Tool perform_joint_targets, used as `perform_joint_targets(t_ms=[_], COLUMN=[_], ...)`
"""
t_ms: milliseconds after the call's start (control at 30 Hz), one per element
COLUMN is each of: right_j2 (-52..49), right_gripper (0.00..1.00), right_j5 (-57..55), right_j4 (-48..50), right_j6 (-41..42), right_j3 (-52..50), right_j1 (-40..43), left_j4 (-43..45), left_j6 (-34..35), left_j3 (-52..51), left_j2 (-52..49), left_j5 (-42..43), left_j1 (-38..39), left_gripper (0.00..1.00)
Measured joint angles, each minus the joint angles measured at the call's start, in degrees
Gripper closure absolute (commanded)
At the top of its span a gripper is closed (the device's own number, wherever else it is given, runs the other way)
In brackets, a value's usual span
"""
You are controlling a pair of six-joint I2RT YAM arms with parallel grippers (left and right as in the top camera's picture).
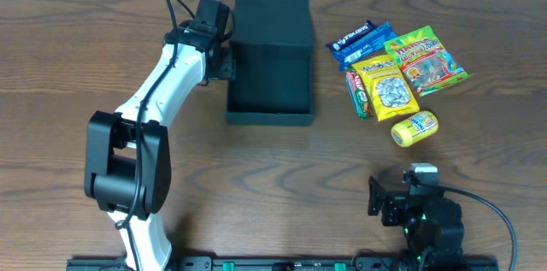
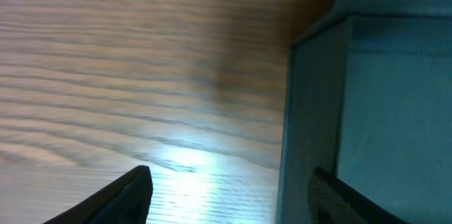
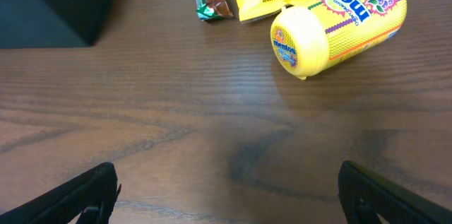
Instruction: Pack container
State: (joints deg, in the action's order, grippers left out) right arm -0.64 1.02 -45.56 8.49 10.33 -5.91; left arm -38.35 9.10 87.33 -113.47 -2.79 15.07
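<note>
The black container [image 1: 269, 118] stands open at the back centre, its flap lid [image 1: 272, 13] raised behind it; its inside looks empty. My left gripper [image 1: 229, 59] is open and straddles the container's left wall. In the left wrist view the left gripper [image 2: 229, 174] has one finger outside on the table and one inside past the wall [image 2: 311, 111]. My right gripper [image 1: 400, 184] is open and empty near the front right, and its own view [image 3: 226, 181] shows bare table between the fingers. A corner of the container [image 3: 49, 5] shows there too.
Snacks lie right of the container: a blue packet [image 1: 363, 42], a colourful gummy packet [image 1: 425, 61], a yellow seed packet [image 1: 385, 87], a green bar [image 1: 357, 96] and a yellow Mentos bottle [image 1: 414, 127], nearest the right gripper [image 3: 339, 22].
</note>
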Motion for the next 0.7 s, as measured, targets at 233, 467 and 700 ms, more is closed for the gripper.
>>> perform_joint_targets(t_ms=[233,467,700], right_j2=[0.0,0.0,0.0], right_gripper=[0.01,0.01,0.01], right_j5=[0.0,0.0,0.0], right_j4=[0.0,0.0,0.0], right_j6=[0.0,0.0,0.0], right_j3=[0.0,0.0,0.0], right_j1=[0.0,0.0,0.0], left_j4=[0.9,1.7,2.7], left_j6=[-0.7,-1.1,-1.5], left_j3=[0.0,1.1,2.5], left_j2=[0.0,0.0,1.4], left_j5=[2.6,2.9,4.3], left_j1=[0.6,0.4,2.3], left_gripper=[0.28,0.28,0.34])
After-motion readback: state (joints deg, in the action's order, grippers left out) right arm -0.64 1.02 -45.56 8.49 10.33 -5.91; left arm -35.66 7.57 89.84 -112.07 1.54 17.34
